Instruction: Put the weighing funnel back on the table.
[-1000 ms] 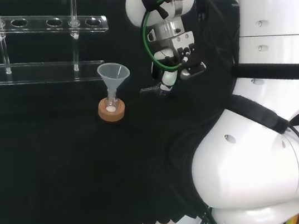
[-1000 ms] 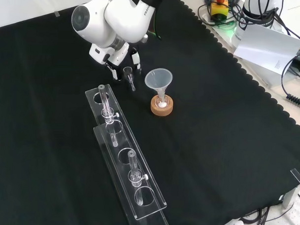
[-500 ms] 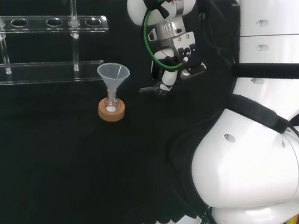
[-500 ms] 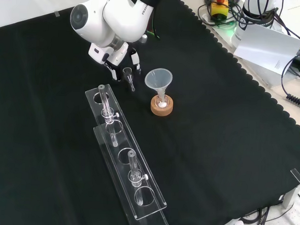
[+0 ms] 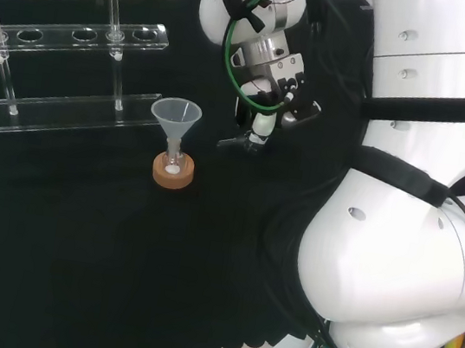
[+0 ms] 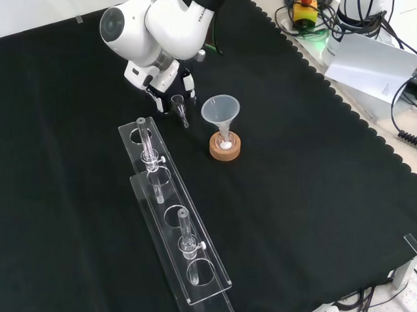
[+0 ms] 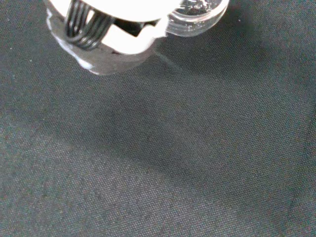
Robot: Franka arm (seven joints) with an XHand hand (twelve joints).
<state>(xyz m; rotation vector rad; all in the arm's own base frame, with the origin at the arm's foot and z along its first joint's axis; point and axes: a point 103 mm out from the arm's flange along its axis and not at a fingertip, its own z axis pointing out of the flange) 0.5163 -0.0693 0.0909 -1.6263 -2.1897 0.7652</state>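
This is a laboratory set up for robot work with chemistry ware. A bench (image 6: 317, 173) covered in black, scallop-edged cloth carries a long clear plastic test-tube rack (image 5: 58, 109) with thin glass tubes (image 6: 148, 147) standing in it, a clear cone-shaped funnel (image 6: 220, 110) with its stem in a small glass flask (image 6: 225, 141) on a round cork ring (image 6: 224, 152), and a small clear weighing funnel (image 6: 179, 107). A large white jointed robot arm (image 5: 405, 252) stands over the bench, and beyond the cloth's edge in the front view lie a yellow box with a red push-button (image 6: 306, 11), tangled black cables (image 6: 409, 138) and a white sheet of paper (image 6: 373, 62).
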